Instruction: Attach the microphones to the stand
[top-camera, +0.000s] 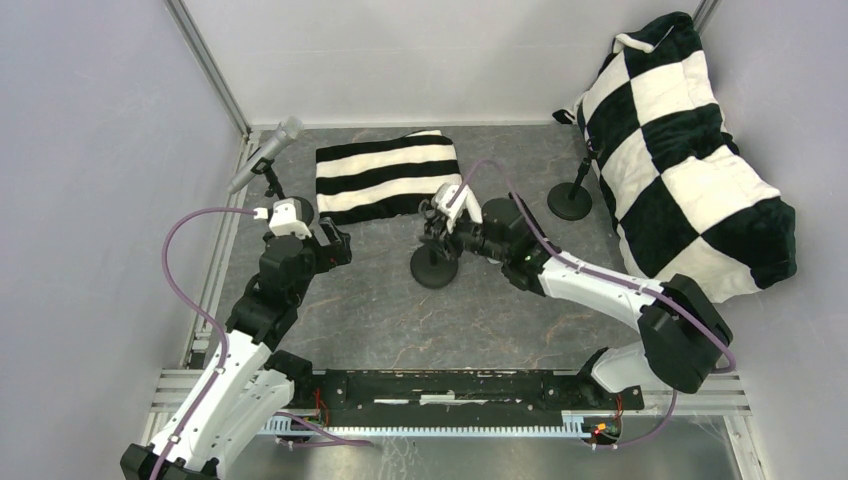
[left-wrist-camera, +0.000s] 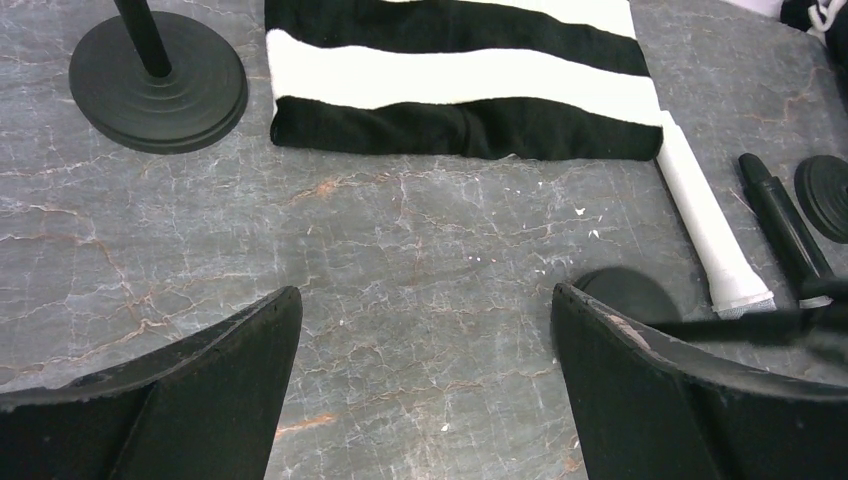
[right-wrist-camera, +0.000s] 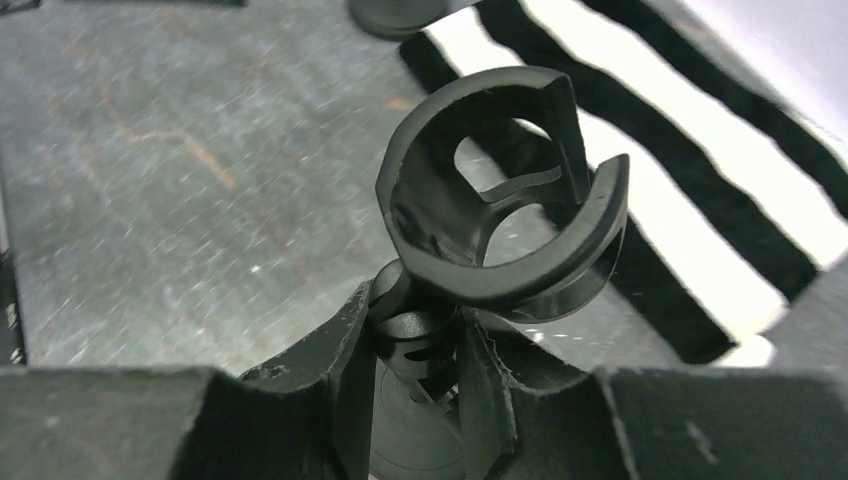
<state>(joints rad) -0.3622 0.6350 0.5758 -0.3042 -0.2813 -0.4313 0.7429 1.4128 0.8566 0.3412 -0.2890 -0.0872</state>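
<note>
- Top external: silver mic (top-camera: 265, 153) sits clipped in the left stand (left-wrist-camera: 158, 85), left of the cloth (top-camera: 388, 175).
- Left gripper (left-wrist-camera: 425, 300) gapes over bare table off the cloth's near edge.
- White mic (left-wrist-camera: 705, 225) and black mic (left-wrist-camera: 785, 225) lie at the cloth's right corner.
- Right gripper (right-wrist-camera: 415, 335) clamps the middle stand (top-camera: 433, 268) under its empty clip (right-wrist-camera: 500, 285).

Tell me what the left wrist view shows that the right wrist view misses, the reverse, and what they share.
Only left wrist: the white microphone and black microphone lying side by side on the table, and the open left gripper. Only right wrist, clearly: the right gripper shut on the neck of an empty stand clip. Both: the striped cloth and that grey marbled table.
</note>
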